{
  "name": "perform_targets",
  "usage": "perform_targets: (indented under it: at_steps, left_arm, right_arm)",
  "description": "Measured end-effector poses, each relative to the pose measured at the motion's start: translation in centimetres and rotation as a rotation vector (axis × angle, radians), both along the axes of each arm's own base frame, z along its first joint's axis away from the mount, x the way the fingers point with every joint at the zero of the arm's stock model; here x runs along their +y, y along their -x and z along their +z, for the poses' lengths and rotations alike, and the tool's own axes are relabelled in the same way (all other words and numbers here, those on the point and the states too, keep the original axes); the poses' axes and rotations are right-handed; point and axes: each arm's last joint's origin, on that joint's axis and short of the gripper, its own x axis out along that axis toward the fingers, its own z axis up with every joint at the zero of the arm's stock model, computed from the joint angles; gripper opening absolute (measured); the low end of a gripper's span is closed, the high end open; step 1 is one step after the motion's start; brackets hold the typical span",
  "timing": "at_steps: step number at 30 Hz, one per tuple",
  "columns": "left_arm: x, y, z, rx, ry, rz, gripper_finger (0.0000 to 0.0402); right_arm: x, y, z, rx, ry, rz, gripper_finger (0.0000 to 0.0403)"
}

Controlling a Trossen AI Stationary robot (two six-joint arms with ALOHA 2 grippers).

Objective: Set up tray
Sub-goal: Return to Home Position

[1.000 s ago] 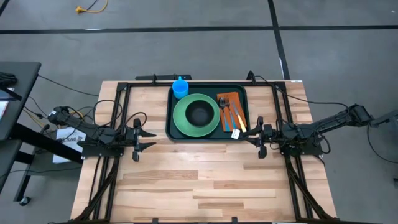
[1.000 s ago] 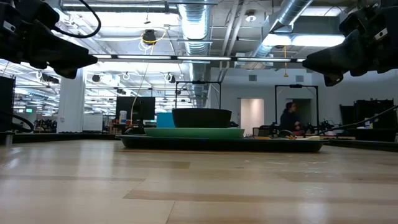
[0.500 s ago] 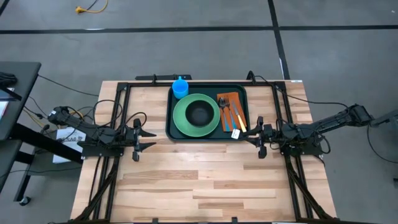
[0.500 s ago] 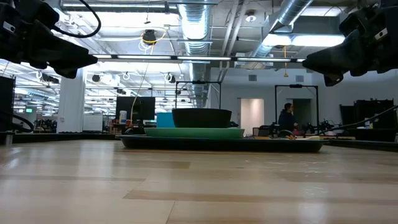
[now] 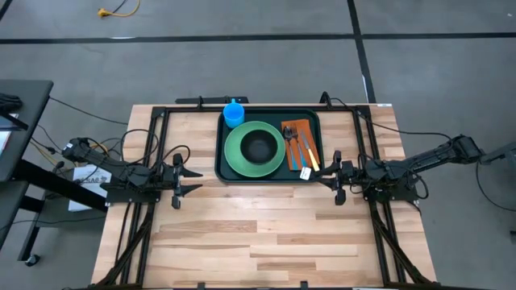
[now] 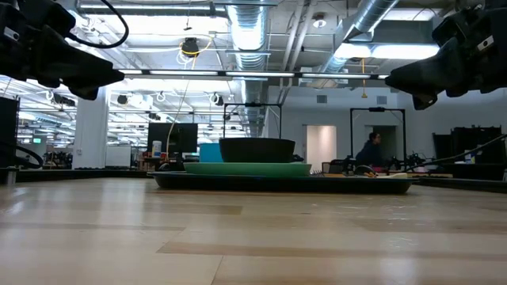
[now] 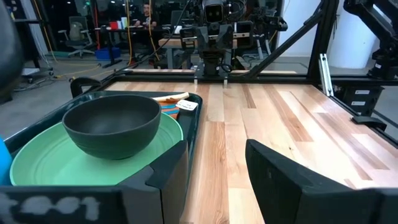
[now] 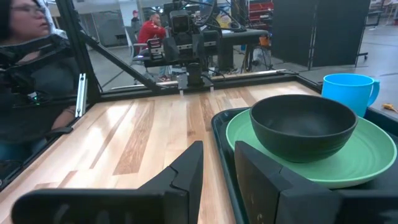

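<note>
Left pincer (image 5: pixel 190 181) spread and empty, well above the desk (image 5: pixel 242 234), beside the near left corner of the tray (image 5: pixel 219 167). Tray at far centre, loaded: blue cup (image 5: pixel 234 113), plate (image 5: pixel 238 157), bowl (image 5: pixel 258 147), cutlery (image 5: pixel 300 153). Right pincer (image 5: pixel 324 179) spread, empty, just beside the near right corner. Best drawn back outward, level, clear of the rim.

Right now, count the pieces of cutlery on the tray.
3, side by side on the brown napkin: spoon nearest the plate, fork in the middle, yellow knife outermost. None looks hidden.
</note>
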Motion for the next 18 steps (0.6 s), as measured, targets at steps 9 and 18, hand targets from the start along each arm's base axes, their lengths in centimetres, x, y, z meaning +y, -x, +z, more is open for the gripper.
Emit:
perform_targets:
  at_steps: [9,18]
  left_arm:
    - [0.0,0.0,-0.02,0.001,0.001,0.0,0.0152]
    - [0.0,0.0,-0.02,0.001,0.0,0.001,0.0152]
  right_arm:
    - [0.0,0.0,0.0,0.0,0.0,0.0,0.0086]
    - [0.0,0.0,0.0,0.0,0.0,0.0,0.0086]
